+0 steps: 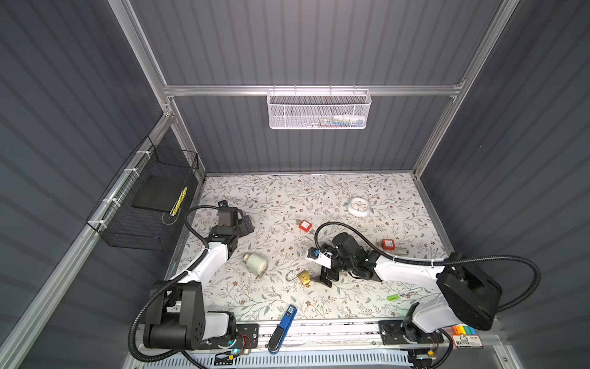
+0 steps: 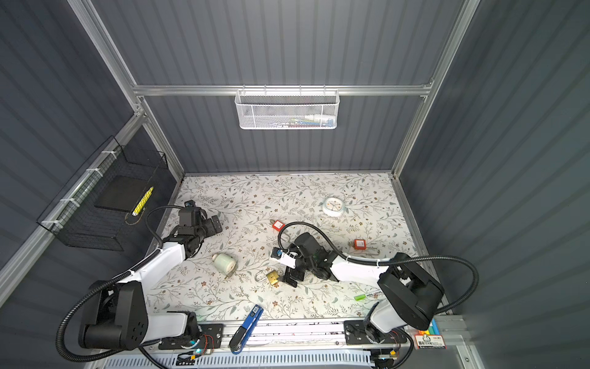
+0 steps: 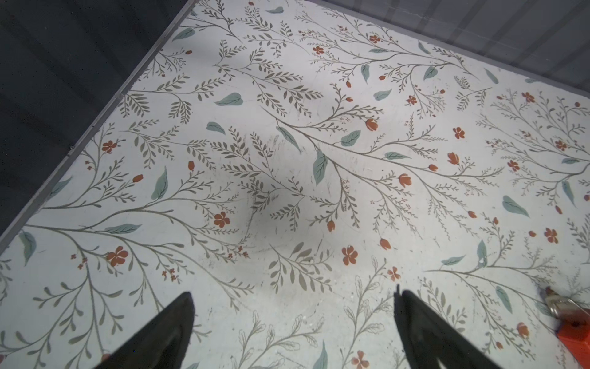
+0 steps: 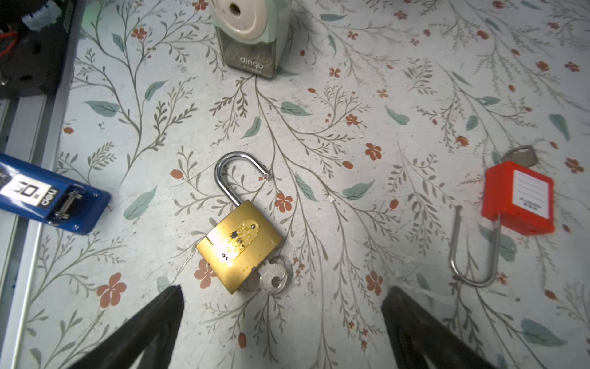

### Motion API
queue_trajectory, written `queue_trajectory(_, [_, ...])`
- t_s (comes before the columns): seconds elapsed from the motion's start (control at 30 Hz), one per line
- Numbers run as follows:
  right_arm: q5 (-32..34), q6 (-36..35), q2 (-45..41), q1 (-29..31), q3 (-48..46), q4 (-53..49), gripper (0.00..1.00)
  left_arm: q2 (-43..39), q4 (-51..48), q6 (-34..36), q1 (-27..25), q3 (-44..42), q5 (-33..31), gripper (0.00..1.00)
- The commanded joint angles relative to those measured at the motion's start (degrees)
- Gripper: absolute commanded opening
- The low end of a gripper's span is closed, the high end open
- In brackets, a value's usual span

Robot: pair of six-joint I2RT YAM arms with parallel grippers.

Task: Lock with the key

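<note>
Over the floral surface (image 1: 319,191), the right arm (image 1: 405,271) stretches from the near right corner toward the middle, wrist tipped downward. The left arm (image 1: 207,262) reaches up the left side, its wrist aimed toward the far side. Above bare surface the left fingers (image 3: 159,332) stand spread wide, holding nothing. The right fingers (image 4: 150,329) are equally released, hovering just short of the brass padlock (image 4: 239,244) and apart from it. That padlock lies flat near the middle, its shackle (image 4: 234,169) swung open. In both top views the wrist hides much of the right fingers. A red padlock (image 3: 574,332) is cut off at the left wrist view's edge. Only the head of the key (image 4: 273,279) shows, at the body's base; its blade is hidden.
</note>
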Motion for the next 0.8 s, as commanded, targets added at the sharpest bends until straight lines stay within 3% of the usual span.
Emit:
queue_trajectory(0.0, [3.1,-3.9,2.3,1.3,1.7,-5.1,0.99,-1.5,-1.9,0.8,-0.2,-1.1,0.8,1.0])
queue_trajectory(0.77, [0.5,-4.7,17.2,2.4,15.0,-7.3,0.99,-5.7,-6.3,0.3,-0.2,0.1,1.8,1.0])
